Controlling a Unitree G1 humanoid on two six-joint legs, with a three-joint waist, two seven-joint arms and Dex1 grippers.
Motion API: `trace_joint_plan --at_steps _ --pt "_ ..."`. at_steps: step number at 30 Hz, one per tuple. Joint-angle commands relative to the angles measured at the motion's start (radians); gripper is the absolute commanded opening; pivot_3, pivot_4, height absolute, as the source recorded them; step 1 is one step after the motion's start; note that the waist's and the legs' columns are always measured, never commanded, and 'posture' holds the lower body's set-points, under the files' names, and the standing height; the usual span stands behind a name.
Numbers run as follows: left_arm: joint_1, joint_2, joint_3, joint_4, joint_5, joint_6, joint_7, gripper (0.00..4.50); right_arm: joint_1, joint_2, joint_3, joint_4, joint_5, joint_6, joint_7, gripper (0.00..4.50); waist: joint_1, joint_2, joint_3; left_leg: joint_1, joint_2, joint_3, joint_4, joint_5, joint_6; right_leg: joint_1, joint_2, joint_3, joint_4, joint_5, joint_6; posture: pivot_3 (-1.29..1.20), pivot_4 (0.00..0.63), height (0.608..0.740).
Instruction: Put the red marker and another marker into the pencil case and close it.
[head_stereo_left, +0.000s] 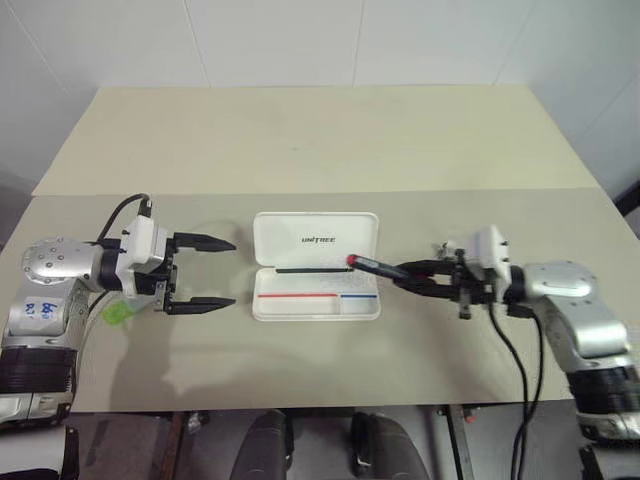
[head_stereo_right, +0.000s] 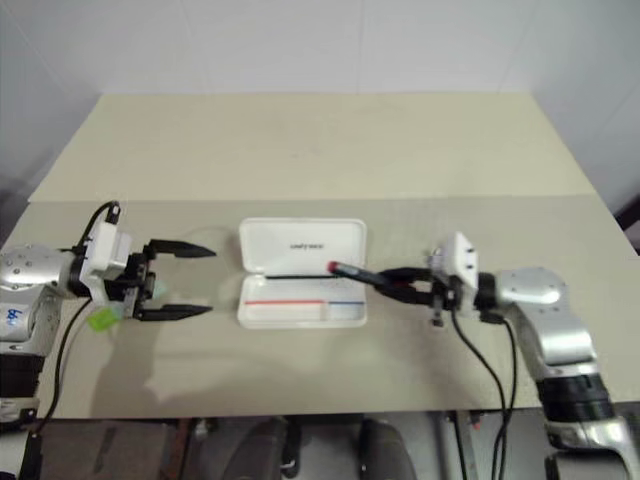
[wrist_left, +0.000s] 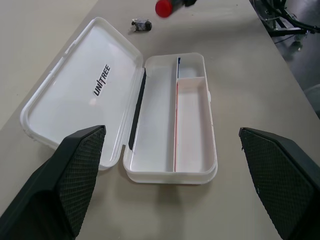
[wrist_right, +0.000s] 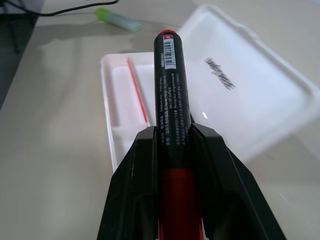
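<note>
Clamping right hand (head_stereo_left: 420, 272) grips red marker (wrist_right: 170, 95), black barrel; left hand (head_stereo_left: 205, 272) apart

**What we cannot make out**

In the head views the green marker (head_stereo_left: 117, 313) is mostly hidden behind the left gripper (head_stereo_left: 205, 272); we see only a pale green patch beside the wrist. In the left wrist view the red marker (wrist_left: 166, 7) is cut off by the frame edge, leaving just its red end. A small dark thing (wrist_left: 141, 24) lies on the table (wrist_left: 260, 90) near the case (wrist_left: 170, 150); we cannot tell what it is. In the right wrist view the case lettering (wrist_right: 220, 72) is too blurred to read.
</note>
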Motion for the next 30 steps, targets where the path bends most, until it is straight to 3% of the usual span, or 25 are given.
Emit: trace_joint_plan --at_steps 1,9,20,24,30 --pt "0.01 0.002 0.033 -0.024 -0.001 -0.011 0.025 4.5 -0.091 0.059 0.091 0.09 -0.083 -0.079 0.028 0.61 -0.006 0.0 0.0 0.0 0.0 0.001 0.0 0.0 0.0 0.0 0.0 0.0 0.0 0.0 0.0 0.0 0.15 0.74" --pt "0.044 -0.004 0.042 -0.059 -0.007 -0.004 0.059 4.5 -0.267 0.206 0.177 0.349 -0.202 -0.194 0.011 0.61 -0.023 -0.001 0.0 0.0 0.0 0.003 0.0 0.0 0.0 -0.002 0.0 0.002 0.003 0.0 0.0 0.0 0.15 0.74" --pt "0.068 -0.013 0.047 -0.094 -0.014 0.007 0.095 4.5 -0.35 0.292 0.2 0.532 -0.319 -0.309 -0.056 0.61 -0.047 -0.001 -0.001 0.0 0.0 0.007 0.0 0.001 0.0 -0.003 -0.001 0.004 0.005 0.0 0.0 0.0 0.15 0.74" --pt "0.061 -0.018 0.044 -0.096 -0.013 0.012 0.103 4.5 -0.371 0.314 0.185 0.555 -0.313 -0.33 -0.058 2.05 -0.051 -0.001 -0.001 0.001 0.001 0.008 0.0 0.001 0.0 -0.003 0.0 0.005 0.005 0.0 0.0 0.0 0.15 0.74" --pt "0.066 -0.022 0.045 -0.107 -0.016 0.017 0.111 4.5 -0.35 0.318 0.164 0.377 -0.207 -0.238 0.007 4.25 -0.05 -0.001 -0.001 0.001 0.001 0.009 0.0 0.001 0.0 -0.004 -0.001 0.006 0.006 0.0 0.0 0.0 0.15 0.74"
